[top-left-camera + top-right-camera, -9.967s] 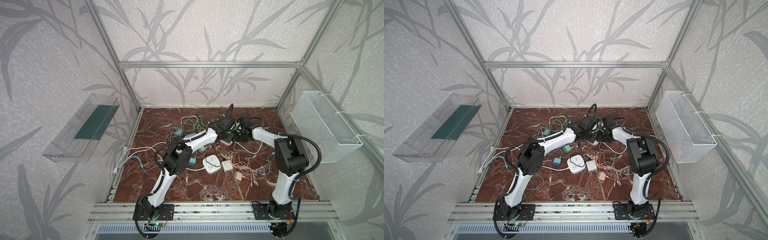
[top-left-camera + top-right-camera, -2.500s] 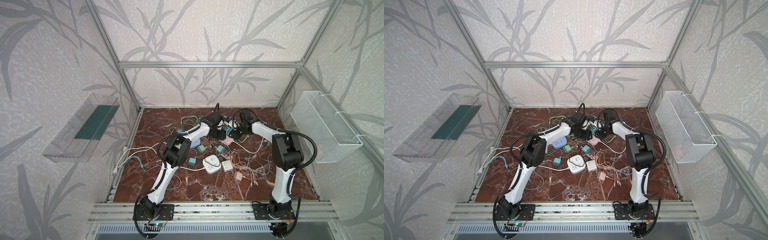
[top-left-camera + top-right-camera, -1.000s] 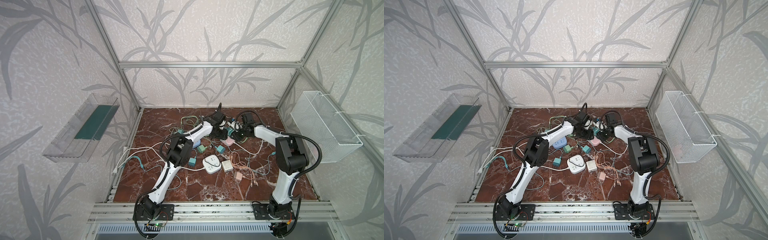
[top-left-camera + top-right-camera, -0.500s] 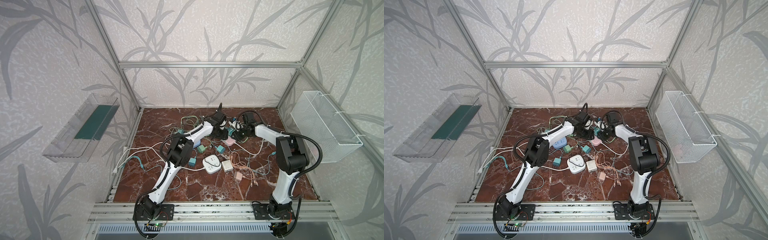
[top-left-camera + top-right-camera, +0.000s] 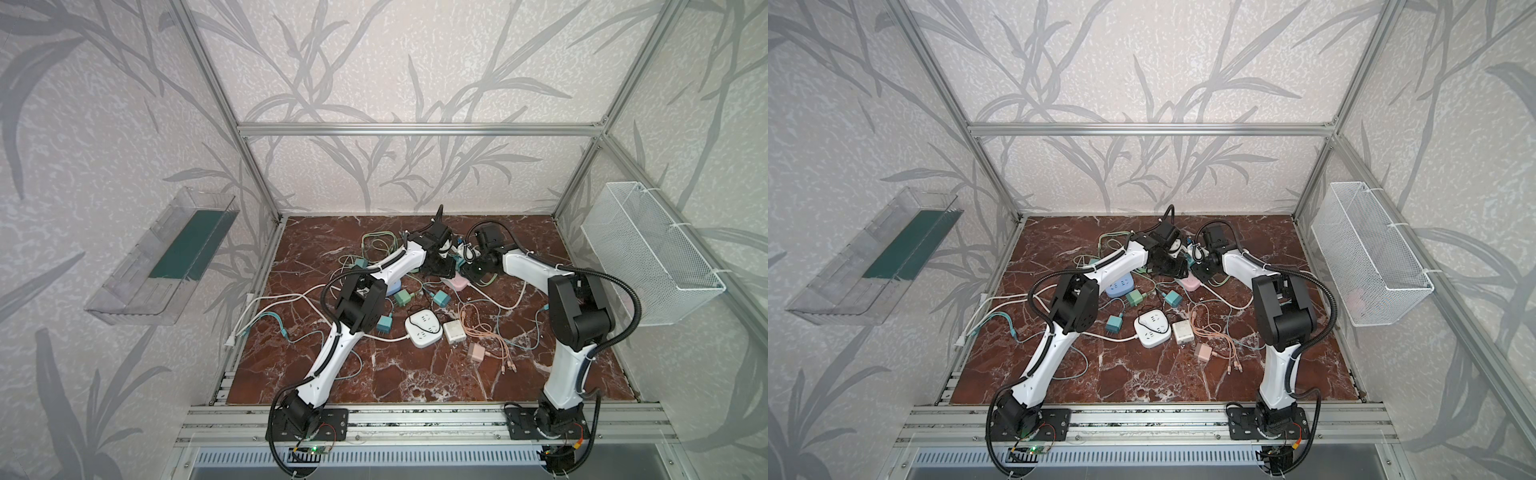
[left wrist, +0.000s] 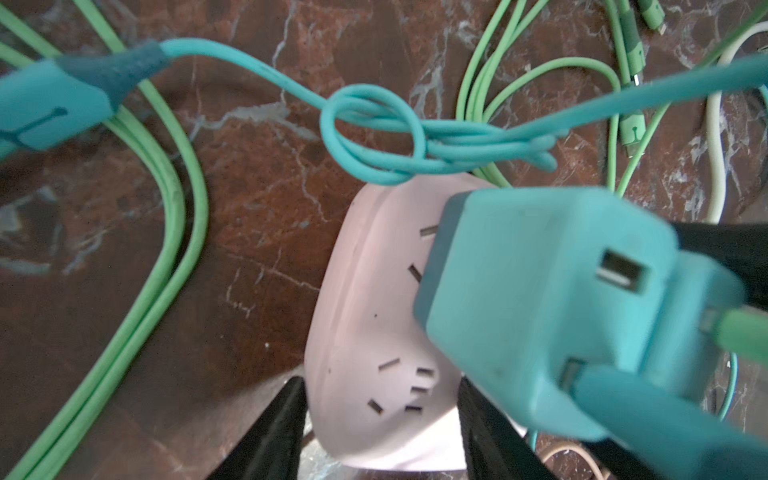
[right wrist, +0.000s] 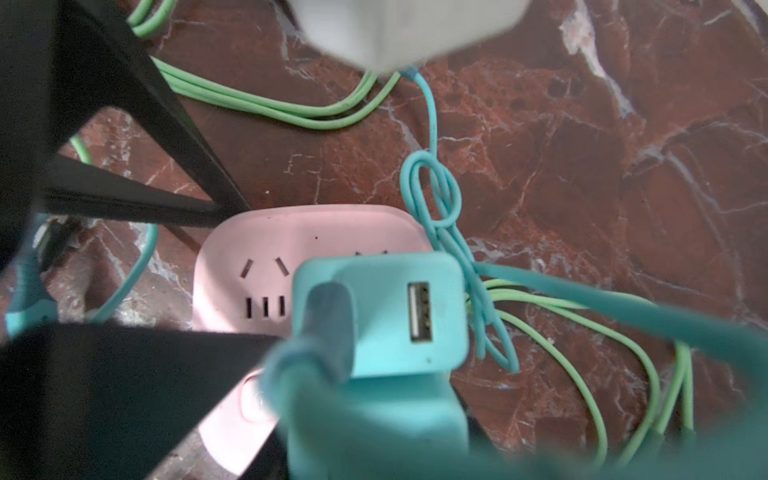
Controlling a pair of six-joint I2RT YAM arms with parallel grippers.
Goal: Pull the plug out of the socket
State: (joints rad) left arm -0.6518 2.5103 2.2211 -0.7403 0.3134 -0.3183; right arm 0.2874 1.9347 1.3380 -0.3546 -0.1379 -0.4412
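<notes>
The pink socket (image 6: 374, 332) lies on the marble floor at the back middle and shows in both top views (image 5: 457, 283) (image 5: 1190, 284). My left gripper (image 6: 378, 432) is shut on it, with one black finger (image 6: 270, 428) on each side of its end. A teal plug (image 7: 386, 316) with a USB port stands over the socket's other end. My right gripper (image 7: 374, 424) is shut on this plug, which hides most of its fingers. Whether the prongs still sit in the socket is hidden. A knotted teal cable (image 6: 374, 137) lies just past the socket.
Green cables (image 6: 174, 232) loop around the socket. Nearer the front lie a white power strip (image 5: 423, 330), a blue socket (image 5: 392, 286), small teal chargers (image 5: 440, 298), a white adapter (image 5: 455, 331) and orange cables (image 5: 490, 332). A wire basket (image 5: 648, 253) hangs on the right wall and a clear bin (image 5: 166, 257) on the left.
Over the last second my right arm has shifted slightly to the left; both grippers stay at the pink socket with the same grips. Ten seconds ago both arms stood differently around the same spot.
</notes>
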